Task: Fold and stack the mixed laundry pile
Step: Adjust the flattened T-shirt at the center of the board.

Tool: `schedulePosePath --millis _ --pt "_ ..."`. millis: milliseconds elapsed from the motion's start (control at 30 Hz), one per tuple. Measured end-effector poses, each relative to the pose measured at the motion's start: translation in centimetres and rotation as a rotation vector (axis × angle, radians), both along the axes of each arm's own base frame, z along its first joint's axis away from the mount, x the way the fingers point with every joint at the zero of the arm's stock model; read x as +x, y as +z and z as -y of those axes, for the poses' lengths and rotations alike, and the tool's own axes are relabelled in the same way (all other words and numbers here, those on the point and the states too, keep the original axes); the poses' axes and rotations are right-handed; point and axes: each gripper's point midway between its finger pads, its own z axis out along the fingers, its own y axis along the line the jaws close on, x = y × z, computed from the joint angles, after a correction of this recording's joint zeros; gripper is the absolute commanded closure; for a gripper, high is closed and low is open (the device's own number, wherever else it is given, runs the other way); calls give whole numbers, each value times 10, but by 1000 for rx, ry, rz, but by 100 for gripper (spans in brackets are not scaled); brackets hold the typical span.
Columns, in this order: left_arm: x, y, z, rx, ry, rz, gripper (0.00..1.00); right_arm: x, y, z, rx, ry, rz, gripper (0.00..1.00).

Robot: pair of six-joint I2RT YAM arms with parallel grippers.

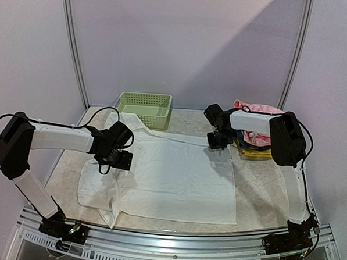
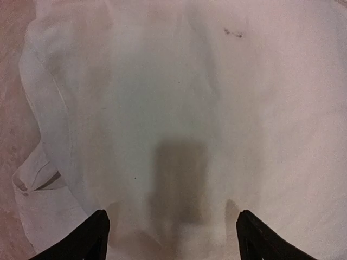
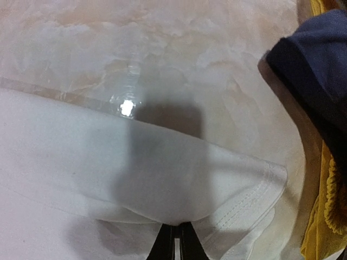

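The large white garment lies spread flat across the middle of the table. Over its left part hovers my left gripper, open, and the left wrist view shows only white cloth below the gripper, with nothing between the fingers. My right gripper is at the garment's far right corner. In the right wrist view this gripper is shut on a raised fold of the white garment beside a stitched hem. The pink piece lies bunched on top of the folded stack at the back right.
A pale green lattice basket stands at the back, touching the garment's upper left. Folded dark blue and yellow clothes are stacked just right of my right gripper. Bare marbled tabletop shows beyond the garment's edge.
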Motion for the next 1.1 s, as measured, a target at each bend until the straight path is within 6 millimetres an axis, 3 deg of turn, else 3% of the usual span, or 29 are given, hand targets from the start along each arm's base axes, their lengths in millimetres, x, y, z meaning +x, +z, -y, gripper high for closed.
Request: schedulePosePath --millis 367,600,967,1100 --pt "-3 -4 0 9 4 -7 19 12 18 -2 -11 1 38 99" --pt "-7 -6 -1 22 7 -13 19 38 37 -7 11 -5 93 98" --pt "-17 -4 -12 35 43 -9 19 86 26 11 71 -68 113 98" --pt "-19 1 -17 36 70 6 19 94 21 13 89 -77 114 91"
